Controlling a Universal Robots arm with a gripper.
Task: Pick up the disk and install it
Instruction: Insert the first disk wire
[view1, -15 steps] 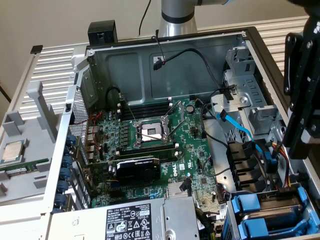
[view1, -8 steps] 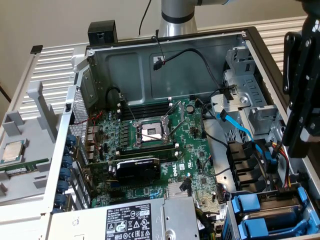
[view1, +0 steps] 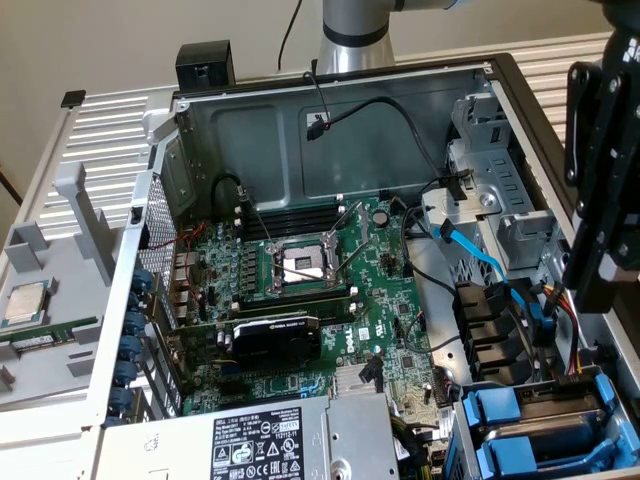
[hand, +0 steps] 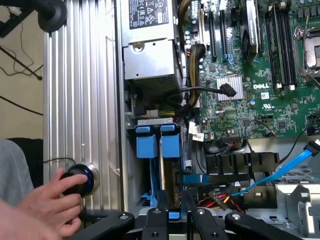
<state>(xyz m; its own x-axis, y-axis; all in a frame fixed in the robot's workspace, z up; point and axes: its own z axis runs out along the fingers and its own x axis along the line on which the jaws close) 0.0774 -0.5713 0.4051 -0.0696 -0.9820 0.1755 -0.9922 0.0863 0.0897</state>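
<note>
**Disk seated in bay, gripper above it**

Open computer case (view1: 330, 130) lies on the ridged metal table (hand: 80, 100); motherboard (view1: 330, 290) exposed, CPU socket (view1: 300, 265) near its centre; power supply (view1: 270, 440) at 6 o'clock of the board in the exterior view.

Drive bay sits at 5 o'clock of the board; two blue-framed carriers stand side by side in it, touching. The disk (hand: 172, 172) appears to be the one on the motherboard side, edge-on, blue frame tab on its end; the other carrier (hand: 146, 145) is on the case-wall side.

Gripper (hand: 176, 220) hangs over the bay, roughly in line with the disk; whether the jaws are released or clenched, cannot tell; contact with the disk, cannot tell.

A person's hand (hand: 47, 200) rests on a black round button (hand: 80, 180) on the table, outside the case.
</note>
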